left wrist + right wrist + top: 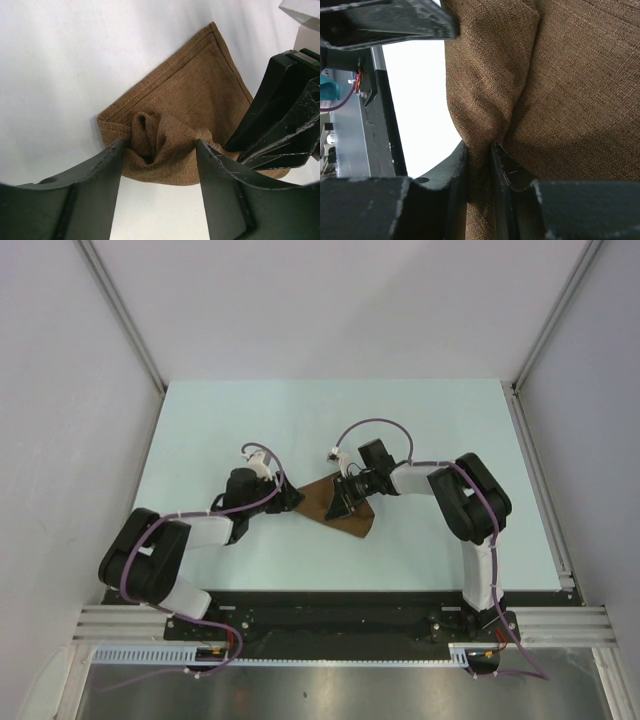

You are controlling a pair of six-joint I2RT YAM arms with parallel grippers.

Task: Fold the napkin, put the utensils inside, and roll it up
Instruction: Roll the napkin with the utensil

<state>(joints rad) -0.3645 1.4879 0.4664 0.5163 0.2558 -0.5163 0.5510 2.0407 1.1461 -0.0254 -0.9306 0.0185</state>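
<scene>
Crumpling looms if both arms tug: right gripper [479, 150] pinches a ridge of the napkin [560, 100] tight, while left gripper [159, 150] straddles a bunch part-open, hold unclear.

Your left arm [150, 562] & right arm [472, 505]: black joint housings w/ white link covers, purple cables [378, 421] looped along both. Fingers [90, 200] are matte black, angular, edges scuffed pale. Bases sit on a black rail [330, 618]
</scene>
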